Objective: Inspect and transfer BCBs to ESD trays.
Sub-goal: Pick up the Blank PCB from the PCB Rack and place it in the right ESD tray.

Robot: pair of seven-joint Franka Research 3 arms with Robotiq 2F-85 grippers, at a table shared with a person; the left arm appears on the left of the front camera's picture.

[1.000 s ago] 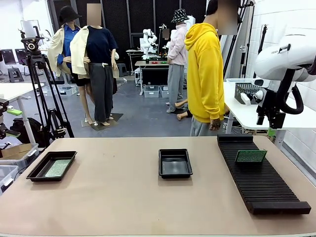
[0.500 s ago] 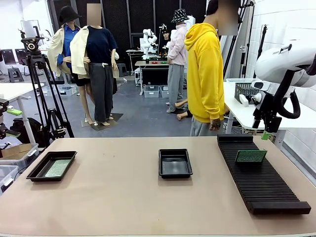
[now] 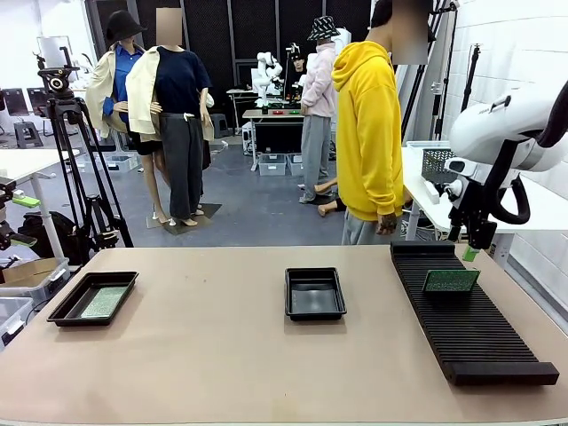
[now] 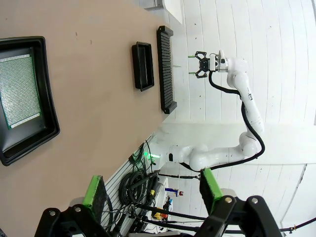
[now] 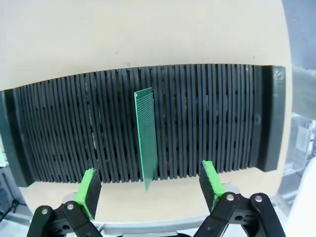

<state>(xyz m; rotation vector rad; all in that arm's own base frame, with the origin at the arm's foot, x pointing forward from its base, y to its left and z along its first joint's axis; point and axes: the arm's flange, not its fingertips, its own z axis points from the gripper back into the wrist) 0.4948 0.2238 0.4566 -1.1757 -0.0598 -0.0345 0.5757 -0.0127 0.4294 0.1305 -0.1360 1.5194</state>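
The right gripper (image 5: 149, 185), jaws wide and empty, hangs over the rack (image 5: 212, 118) with the upright BCB (image 5: 146, 133) centred ahead, its flat faces square to the closing direction.

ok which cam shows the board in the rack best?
Right wrist view: the board stands on edge in a slot of the rack, close and near centre. Front view shows its face, but small. Left wrist view has the rack far off; the board there is too small to tell.
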